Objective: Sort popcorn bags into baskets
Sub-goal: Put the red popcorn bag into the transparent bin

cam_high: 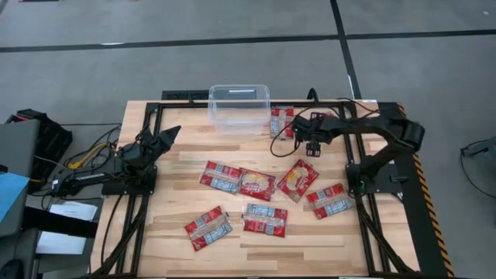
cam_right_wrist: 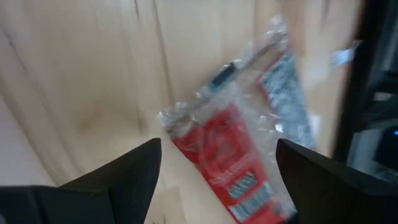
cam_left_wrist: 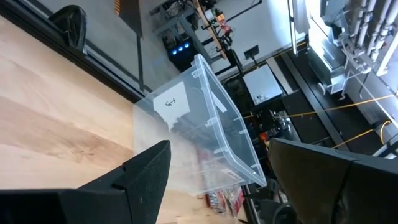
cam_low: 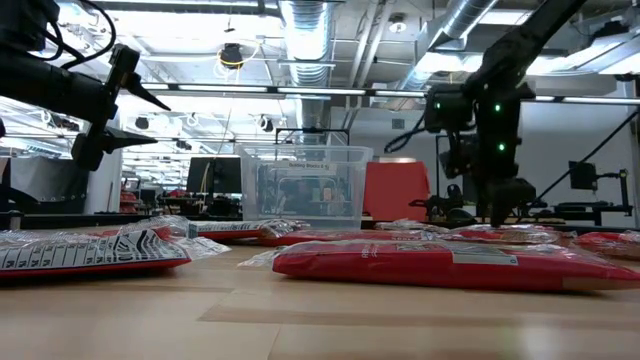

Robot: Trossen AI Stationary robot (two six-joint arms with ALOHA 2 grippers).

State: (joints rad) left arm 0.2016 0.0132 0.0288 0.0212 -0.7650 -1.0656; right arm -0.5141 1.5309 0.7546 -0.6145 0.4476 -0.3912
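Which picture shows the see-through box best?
The low view: the clear bin stands upright, walls and rim in full. The high view shows its open top; the left wrist view shows it tilted; the right wrist view misses it.

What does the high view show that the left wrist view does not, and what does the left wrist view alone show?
Only the high view shows the right gripper above a popcorn bag beside the bin, and six more popcorn bags spread over the table, such as the front-left one. Only the left wrist view shows the handwritten mark on the bin's wall. Both show the clear plastic bin, with nothing visibly in it, and the open left gripper, holding nothing.
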